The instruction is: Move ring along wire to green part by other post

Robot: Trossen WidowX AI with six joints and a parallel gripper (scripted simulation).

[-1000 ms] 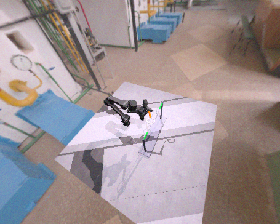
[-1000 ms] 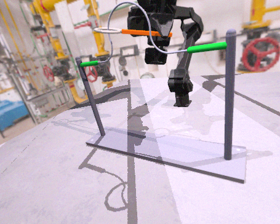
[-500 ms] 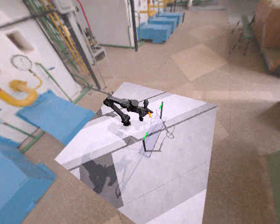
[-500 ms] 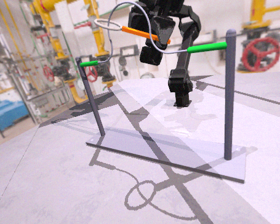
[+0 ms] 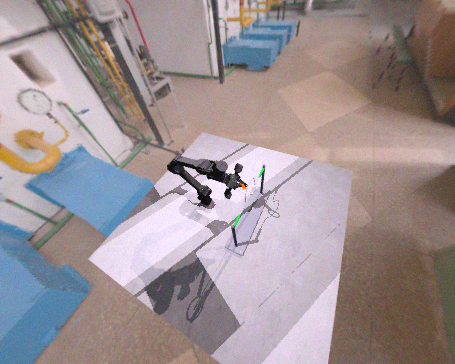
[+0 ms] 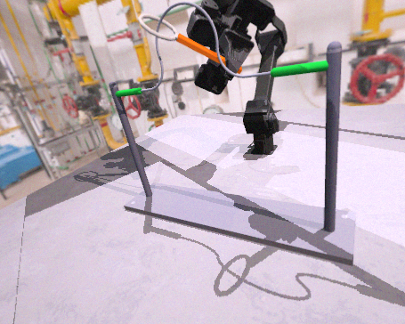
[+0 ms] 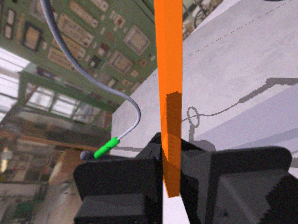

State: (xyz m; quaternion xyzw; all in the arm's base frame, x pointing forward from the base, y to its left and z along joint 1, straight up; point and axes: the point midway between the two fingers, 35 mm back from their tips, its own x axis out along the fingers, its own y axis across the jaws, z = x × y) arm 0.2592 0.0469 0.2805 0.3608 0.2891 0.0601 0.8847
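My gripper [image 6: 223, 57] [image 5: 240, 184] [image 7: 162, 136] is shut on the orange handle [image 6: 199, 48] [image 5: 243, 185] [image 7: 169, 75] and holds it high above the base plate. The handle slopes up to the white ring [image 6: 141, 20] at its far end. The ring sits around the rising left side of the thin grey wire [image 6: 161, 58] [image 7: 80, 60]; I cannot tell whether it touches the wire. The wire arches between two green parts, the left one [image 6: 129, 92] [image 7: 106, 148] and the right one [image 6: 300, 68], each next to a dark post. The ring is nearer the left post [image 6: 131, 142] than the right post [image 6: 331, 133].
The posts stand on a thin grey base plate [image 6: 271, 231] [image 5: 245, 235] on the pale table. The arm's base [image 6: 259, 129] [image 5: 204, 197] stands behind the wire frame. Blue blocks and yellow pipes lie well beyond the table.
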